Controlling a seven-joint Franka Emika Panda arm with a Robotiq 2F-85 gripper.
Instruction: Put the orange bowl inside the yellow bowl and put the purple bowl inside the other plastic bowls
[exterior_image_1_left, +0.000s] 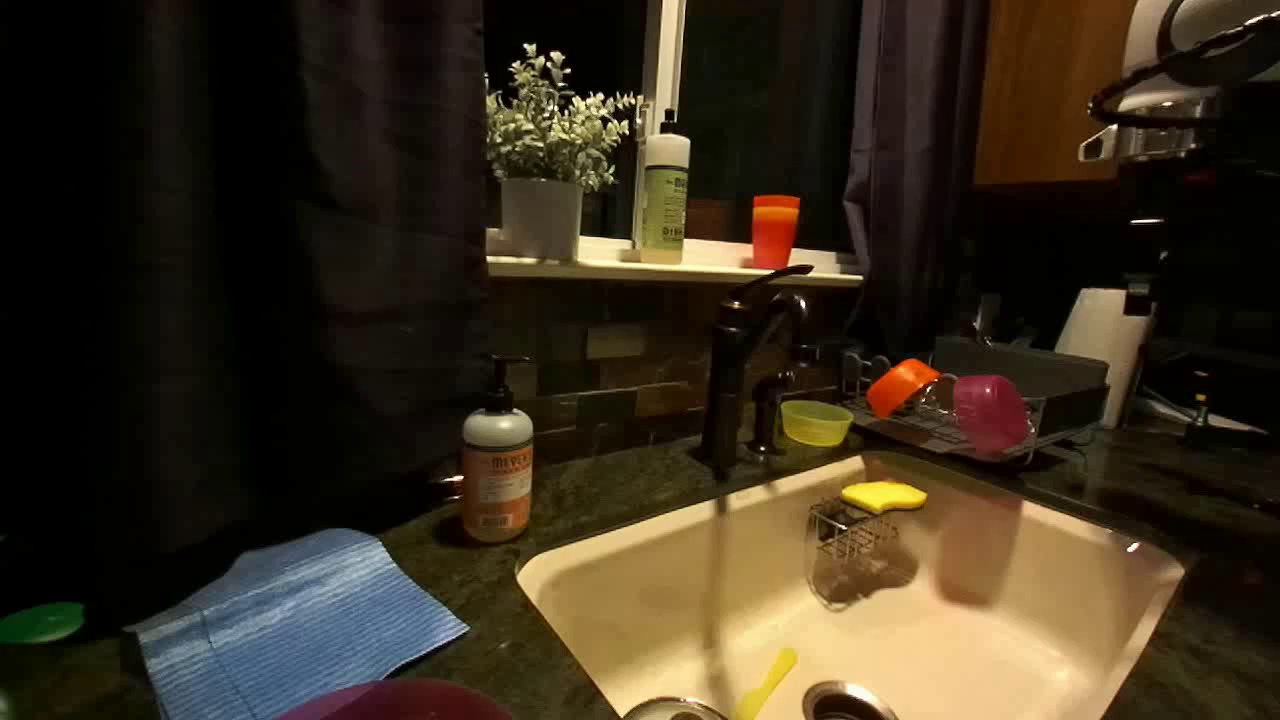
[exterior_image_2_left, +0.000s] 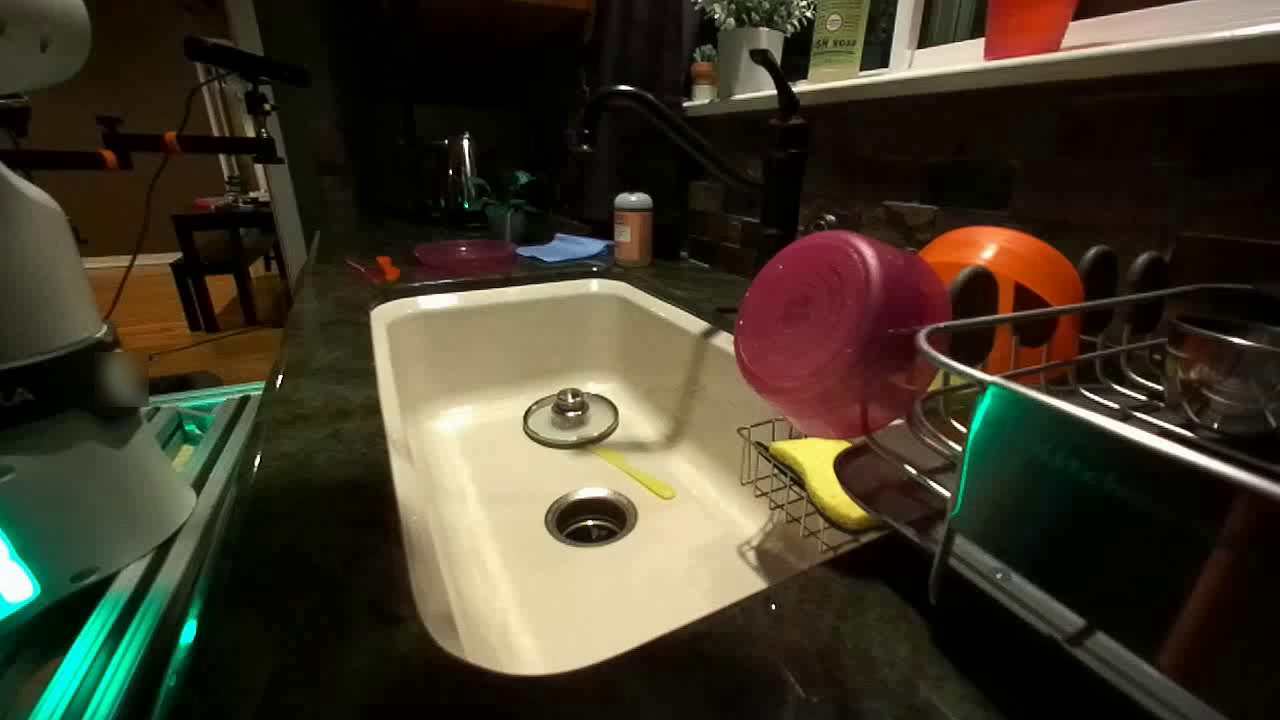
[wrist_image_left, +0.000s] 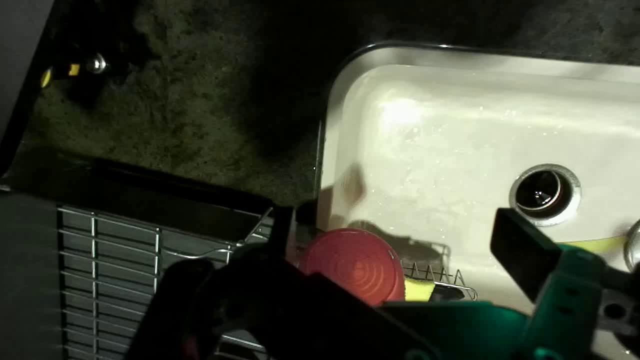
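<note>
Yellow bowl (exterior_image_1_left: 816, 426) upright beside dish rack (exterior_image_2_left: 1100, 510), orange bowl (exterior_image_1_left: 902, 387) tilted on it, purple bowl (exterior_image_2_left: 840, 325) tilted at its edge

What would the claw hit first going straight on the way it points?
Probably the sink: in the wrist view its pale inside lies straight ahead of the open claw. The purple bowl shows just beside that line and could get clipped first; depth is unclear.
</note>
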